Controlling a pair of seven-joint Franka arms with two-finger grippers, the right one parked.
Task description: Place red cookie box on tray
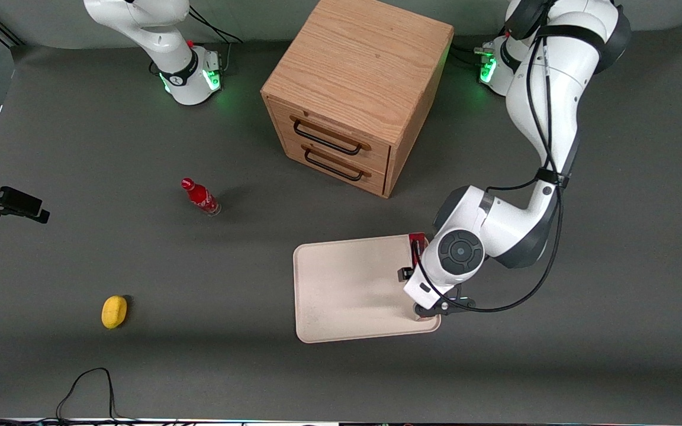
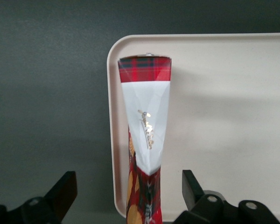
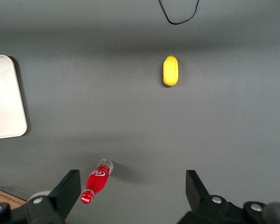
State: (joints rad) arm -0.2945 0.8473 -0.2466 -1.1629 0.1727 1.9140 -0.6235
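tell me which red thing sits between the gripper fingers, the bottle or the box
The red cookie box, at the tray edge between the open gripper fingers.

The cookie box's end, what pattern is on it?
Red tartan plaid on the box end, best in the left wrist view, between the open pincer fingers.

The red cookie box point(image 2: 145, 140) shows a red tartan band at its end, a plain grey-white face with a small metallic-looking mark, and red with yellow-gold print lower down, though that print is too close to read. The tray point(image 1: 347, 290) at lower centre of the front view is cream-white. The gripper point(image 2: 128, 198) has black fingers set wide apart on either side of the box; its arm point(image 1: 495, 225) is white with dark grey joints. The table point(image 1: 140, 367) is dark grey. The cabinet point(image 1: 359, 89) at upper centre is light oak with black handles. The bottle point(image 1: 200, 196) is bright red with white lettering, and the lemon-like object point(image 1: 114, 312) at lower left is yellow.
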